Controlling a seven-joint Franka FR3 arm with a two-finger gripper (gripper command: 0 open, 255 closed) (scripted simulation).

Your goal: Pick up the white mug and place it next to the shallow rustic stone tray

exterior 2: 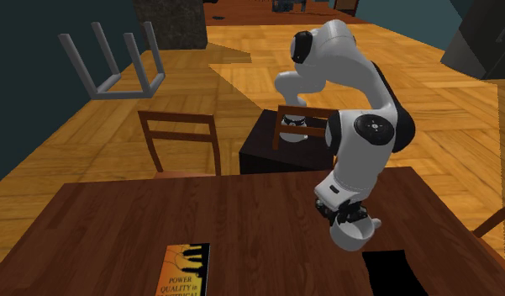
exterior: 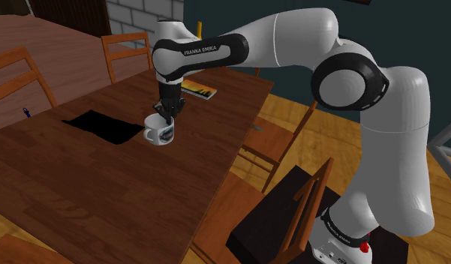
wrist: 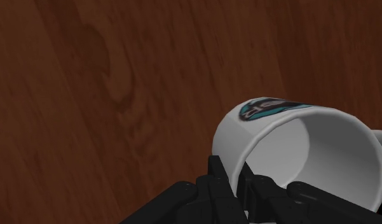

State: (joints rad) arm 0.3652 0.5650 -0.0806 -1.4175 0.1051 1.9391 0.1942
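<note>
Tabletop [exterior: 81, 187] of dark wood carries everything in play. Over it the white arm [exterior: 291, 41] bends down steeply, so the hand meets the cup from above, which suits a grip on the rim. Wooden chairs [exterior: 127, 37] stand around the table, well apart from the work. The tray [exterior: 103, 126], drawn as a flat black rectangle, lies near the middle. A yellow-covered book [exterior: 199, 91] lies beyond and looks clear of any short move. The white mug [exterior: 160, 131], bearing a printed emblem, is upright just beside the tray's corner, on the shoulder view's right; whether its base touches the wood I cannot tell. Nothing stands between mug and tray. The gripper [exterior: 168, 112] is closed to the thickness of the mug's wall, one finger [wrist: 216, 181] outside the rim and the other inside, probably to keep the cup level.
</note>
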